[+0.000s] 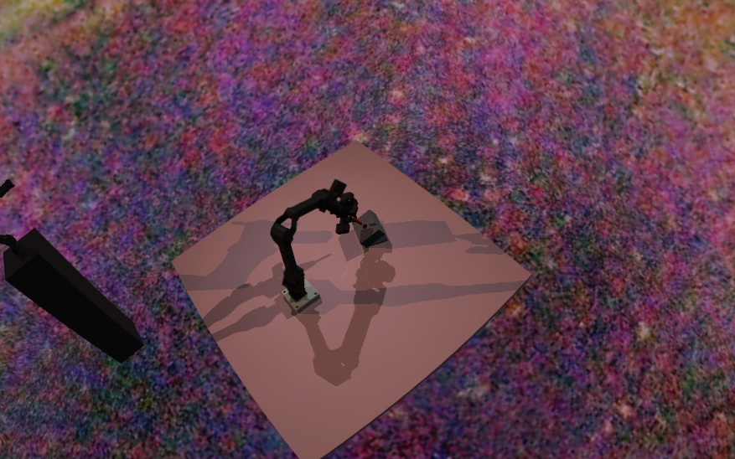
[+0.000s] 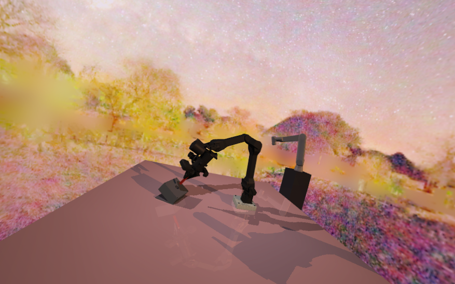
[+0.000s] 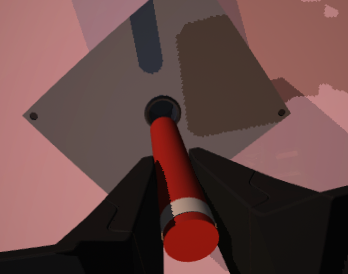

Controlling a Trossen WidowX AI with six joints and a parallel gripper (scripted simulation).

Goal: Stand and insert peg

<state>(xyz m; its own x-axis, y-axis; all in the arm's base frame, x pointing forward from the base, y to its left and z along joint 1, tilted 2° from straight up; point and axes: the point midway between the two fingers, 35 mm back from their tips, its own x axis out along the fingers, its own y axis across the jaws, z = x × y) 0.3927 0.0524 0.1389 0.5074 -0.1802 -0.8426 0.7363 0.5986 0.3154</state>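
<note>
My gripper (image 3: 172, 163) (image 2: 187, 176) is shut on the red peg (image 3: 173, 162) (image 2: 182, 181) (image 1: 357, 220). The peg's white band (image 3: 188, 205) is at the end nearer the wrist camera, and its plain end points away towards the panel. The grey sloped panel (image 3: 92, 100) (image 2: 170, 193) (image 1: 374, 220) has one dark hole (image 3: 162, 106) in its face. In the wrist view the plain end overlaps the lower part of the hole, and the hole's upper part shows beyond it. Whether the end is just above the mouth or just inside it cannot be told.
The pink table (image 1: 443, 308) (image 2: 80, 247) carries the arm's pale base plate (image 1: 301, 299) (image 2: 244, 207). A dark block with a second arm on it (image 1: 73, 302) (image 2: 294, 183) stands off the table. Shadows of the arm cross the table and the panel's face.
</note>
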